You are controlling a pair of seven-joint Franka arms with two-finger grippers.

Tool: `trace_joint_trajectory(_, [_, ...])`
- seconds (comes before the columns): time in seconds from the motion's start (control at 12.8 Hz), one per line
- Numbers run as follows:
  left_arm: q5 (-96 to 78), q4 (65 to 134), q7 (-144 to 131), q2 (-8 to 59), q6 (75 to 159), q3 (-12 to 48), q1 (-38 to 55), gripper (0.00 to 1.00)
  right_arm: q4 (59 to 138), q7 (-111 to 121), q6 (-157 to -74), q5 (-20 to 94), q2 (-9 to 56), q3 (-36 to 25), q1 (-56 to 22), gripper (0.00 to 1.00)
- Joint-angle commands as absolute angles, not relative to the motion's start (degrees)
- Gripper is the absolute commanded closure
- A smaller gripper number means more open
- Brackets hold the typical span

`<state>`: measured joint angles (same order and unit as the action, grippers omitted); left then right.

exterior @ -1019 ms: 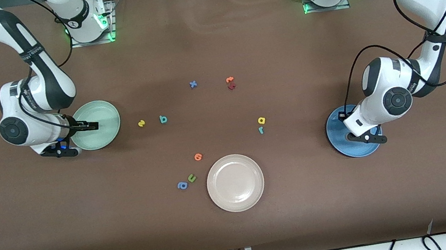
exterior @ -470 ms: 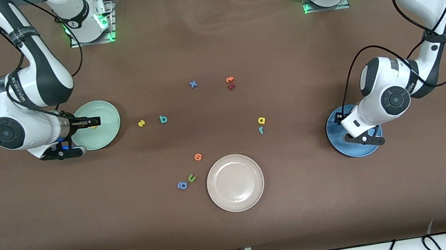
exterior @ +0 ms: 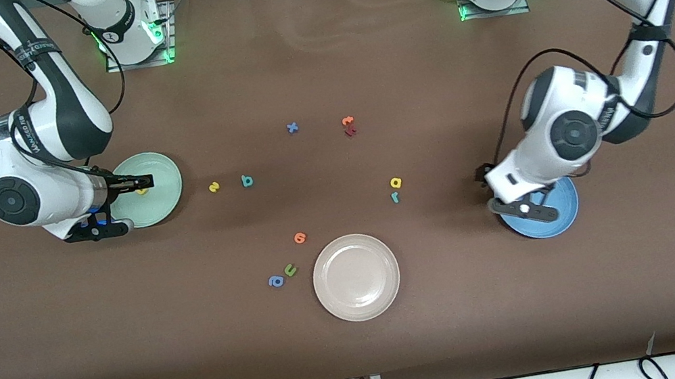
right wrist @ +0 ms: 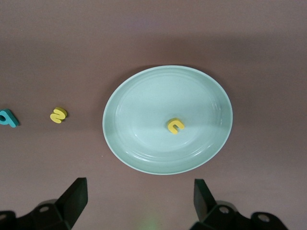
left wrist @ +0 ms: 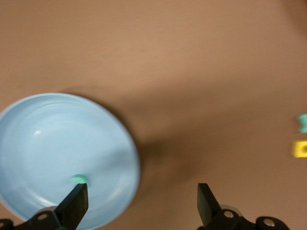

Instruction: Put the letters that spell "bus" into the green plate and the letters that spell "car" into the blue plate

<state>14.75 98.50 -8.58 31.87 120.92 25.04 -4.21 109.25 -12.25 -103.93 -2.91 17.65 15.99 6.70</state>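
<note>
The green plate (exterior: pixel 158 202) (right wrist: pixel 144 100) lies at the right arm's end of the table with a yellow "u" (exterior: pixel 141 191) (right wrist: pixel 175 125) in it. My right gripper (right wrist: pixel 139 201) hangs open and empty by that plate's rim. A yellow "s" (exterior: pixel 214 187) and a teal "b" (exterior: pixel 247 180) lie on the table beside the plate. The blue plate (exterior: pixel 558 218) (left wrist: pixel 43 143) holds a teal "c" (left wrist: pixel 79 179). My left gripper (left wrist: pixel 140 208) is open and empty over that plate's rim. A yellow "a" (exterior: pixel 396 183) and a teal "r" (exterior: pixel 394 197) lie toward mid-table.
A beige plate (exterior: pixel 356 277) sits nearer the front camera at mid-table. Beside it lie a green "u" (exterior: pixel 290 269), a blue "a" (exterior: pixel 276 281) and an orange letter (exterior: pixel 300 237). A blue "x" (exterior: pixel 292 128) and a red-orange pair (exterior: pixel 349 126) lie farther off.
My left gripper has opened and risen, still over the blue plate's rim. My right gripper drew back from the green plate, which uncovered the yellow "u", then held still.
</note>
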Motion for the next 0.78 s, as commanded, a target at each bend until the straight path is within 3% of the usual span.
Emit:
trace_joint_trajectory(0.0, [16.5,94.8,-20.2,36.2,120.4,24.5,2.7,0.00,109.0,-11.0,-103.1,0.1,17.0,16.3,6.9,0.02])
trace_joint_trajectory(0.47, [15.2,92.5,-21.4,41.3,126.8,24.7,9.6,0.00,108.9,-12.0,-105.8,1.2,17.6,16.3,6.6,0.02])
trace_joint_trajectory(0.55, [15.8,92.4,-21.3,42.1,127.8,24.6,10.4,0.03,109.0,-12.5,-107.5,0.4,17.8,16.4,5.3,0.02])
trace_joint_trajectory(0.71, [16.1,92.6,-21.3,43.4,128.9,24.5,11.9,0.23,109.0,-15.4,-109.8,0.4,19.4,16.3,2.7,0.02])
